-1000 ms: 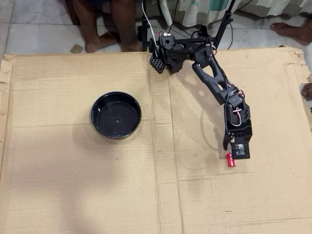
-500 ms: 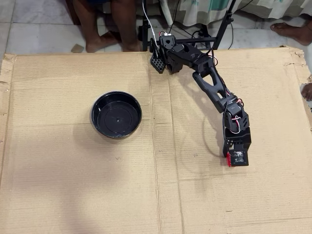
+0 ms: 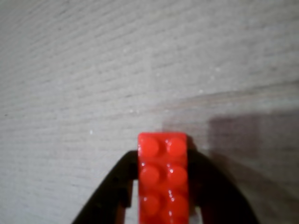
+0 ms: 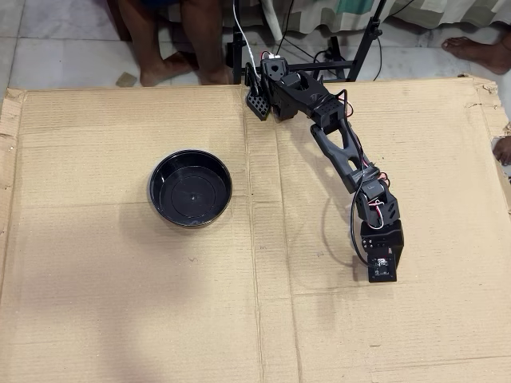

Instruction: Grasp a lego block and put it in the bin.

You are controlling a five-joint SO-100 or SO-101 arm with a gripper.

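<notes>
In the wrist view the red lego block stands lengthwise between my two black fingers, studs facing the camera. My gripper is shut on it, with a finger pressed to each long side, just above the cardboard. From overhead, the gripper points down at the right of the sheet and its body hides the block. The bin, a round black bowl, sits far to the left and holds nothing.
A large corrugated cardboard sheet covers the work area, with a crease running down its middle. The arm's base is at the back centre. A person's legs and cables lie beyond the back edge.
The gripper moved down over the red block, which was visible beside its fingers a second ago and is now covered in the overhead view. The arm has stretched out lower.
</notes>
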